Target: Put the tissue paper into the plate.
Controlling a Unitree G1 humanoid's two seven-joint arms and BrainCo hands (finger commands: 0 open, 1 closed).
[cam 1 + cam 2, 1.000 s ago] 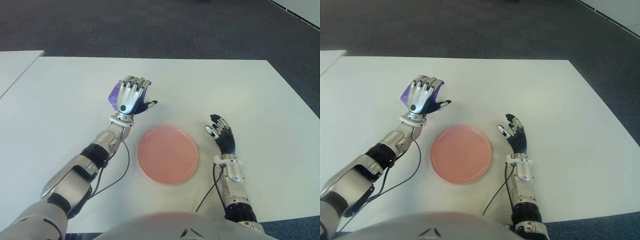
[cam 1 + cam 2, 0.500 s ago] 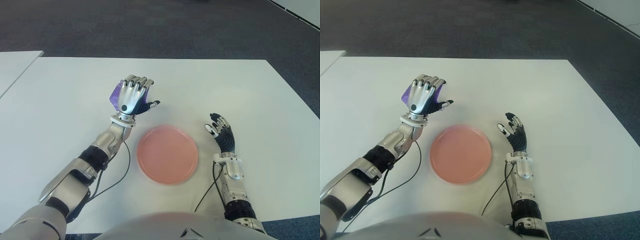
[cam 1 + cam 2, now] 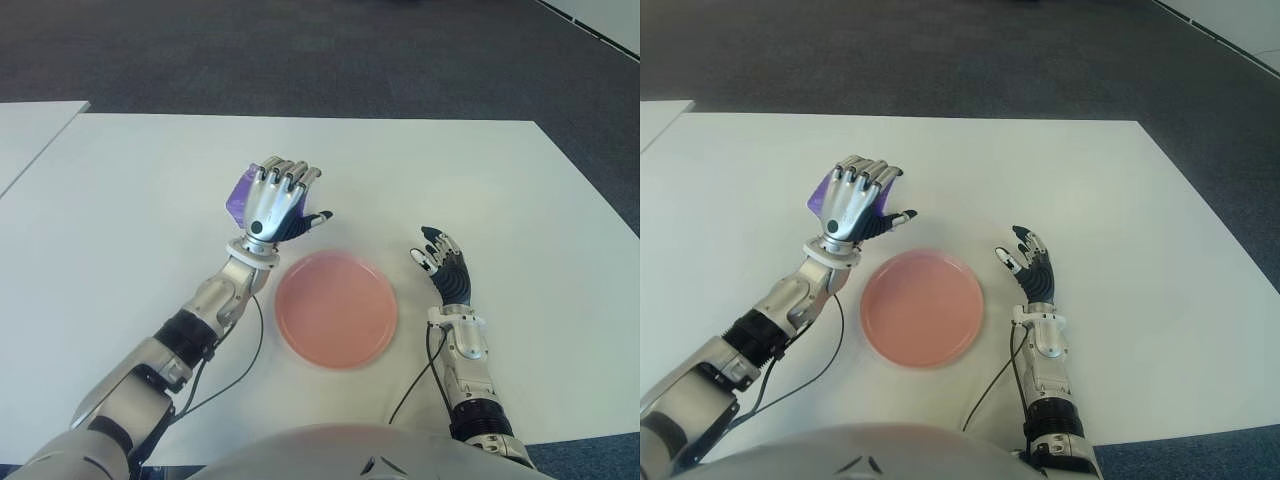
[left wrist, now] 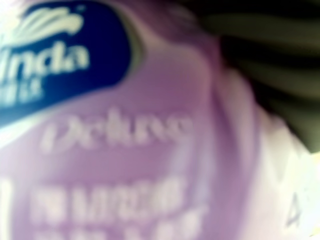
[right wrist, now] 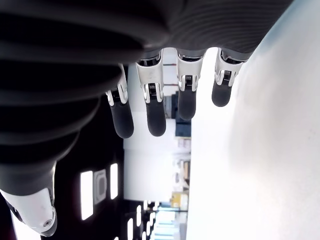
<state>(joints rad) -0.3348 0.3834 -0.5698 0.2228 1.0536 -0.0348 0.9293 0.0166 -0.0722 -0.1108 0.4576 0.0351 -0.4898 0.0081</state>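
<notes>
I have the left hand (image 3: 272, 200) raised over the counter (image 3: 500, 180), just beyond the far-left rim of the plate (image 3: 336, 309), and its fingers (image 3: 285, 175) are curled around the tissue paper (image 3: 243, 188), a purple pack that shows behind the knuckles on the side toward the counter's left edge. In the left wrist view the pack (image 4: 125, 145) fills almost everything I can see: purple wrapper, a dark blue label patch and blurred white lettering pressed close to the camera. The thumb sticks out toward the plate. The pack hangs clear of the counter; it is not over the plate.

The pink plate sits flat near the middle of the counter, closer to the near edge, with nothing in it.

My right hand (image 3: 443, 267) shows just to the right of the plate, toward the near edge, turned on its side, fingers (image 5: 150, 107) loosely spread and holding nothing; the right wrist view shows them straight and apart beside the white counter surface

A thin black cable (image 3: 235, 360) loops on the counter beside the left forearm
</notes>
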